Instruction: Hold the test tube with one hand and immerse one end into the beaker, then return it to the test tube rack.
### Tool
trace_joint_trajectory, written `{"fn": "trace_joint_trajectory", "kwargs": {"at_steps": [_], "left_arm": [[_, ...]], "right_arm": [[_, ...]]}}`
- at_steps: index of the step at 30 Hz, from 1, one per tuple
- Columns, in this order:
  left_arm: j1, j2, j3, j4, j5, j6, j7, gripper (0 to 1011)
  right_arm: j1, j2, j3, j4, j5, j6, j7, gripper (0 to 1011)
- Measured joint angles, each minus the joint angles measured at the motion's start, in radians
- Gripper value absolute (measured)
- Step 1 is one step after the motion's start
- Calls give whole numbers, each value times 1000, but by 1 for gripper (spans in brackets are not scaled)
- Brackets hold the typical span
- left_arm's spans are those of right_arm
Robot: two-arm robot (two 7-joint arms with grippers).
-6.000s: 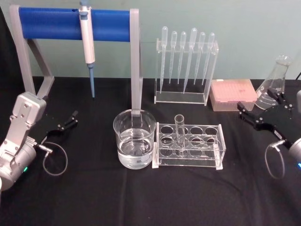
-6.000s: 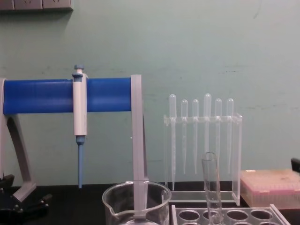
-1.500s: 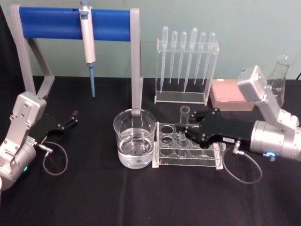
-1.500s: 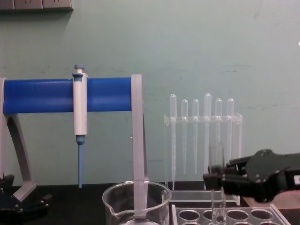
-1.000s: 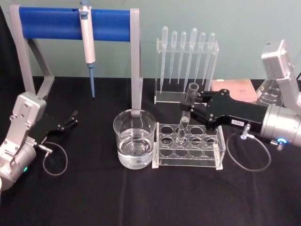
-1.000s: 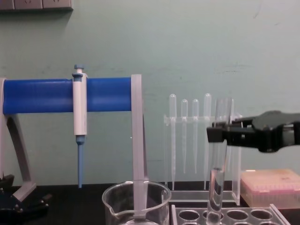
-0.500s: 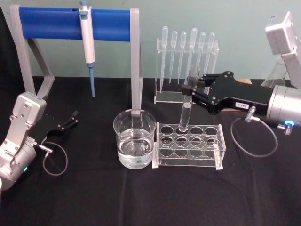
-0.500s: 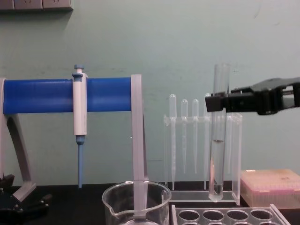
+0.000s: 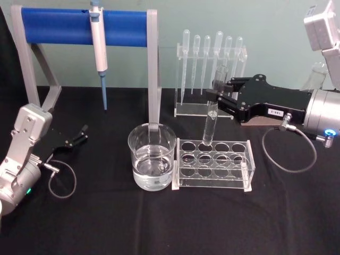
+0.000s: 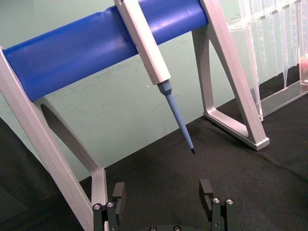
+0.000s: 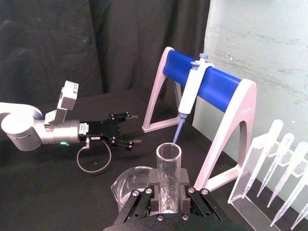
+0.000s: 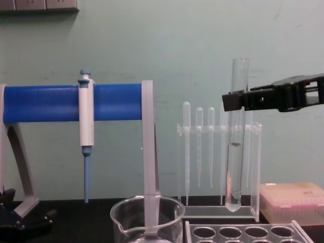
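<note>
Black cloth is seen across the counter [image 9: 159, 223]. At the far left, the left arm is parked low and bent, with its left end effector [image 9: 79, 134] just above the cloth; the two fingers [image 10: 207, 190] are seen spread wide with nothing between them. Next along, one blue-barred stand [image 9: 69, 26] is found at the back, and one pipettor [image 9: 98, 42] is hung on it, blue tip pointing down.

Moving to the middle, one beaker [image 9: 151, 156] is set on the counter, filled partway with clear liquid. Touching its right side, one clear rack [image 9: 215, 162] is laid out, eight round holes counted in two rows of four, all of them open. Above the rack's back row, the single test tube [image 9: 212, 117] is held in the air, nearly upright with its open mouth on top; in the chest view its round bottom [image 12: 233, 205] is seen well clear of the rack. What the tube holds cannot be told.

Behind it, six pipettes [image 9: 210, 58] are hung bulbs-up in their own stand. From the right, the right arm is stretched level across the counter, and the right end effector [image 9: 217, 97] is pinched on the tube's upper part. One pink box [image 12: 293, 202] and one glass flask [image 9: 317, 74] are left at the far right.
</note>
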Motion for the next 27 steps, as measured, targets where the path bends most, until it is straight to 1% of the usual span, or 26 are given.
{"fn": "trace_joint_trajectory", "kwargs": {"at_steps": [27], "left_arm": [[0, 0, 0, 0, 0, 0, 0, 1000]], "right_arm": [[0, -2, 3, 1, -3, -2, 3, 236]]}}
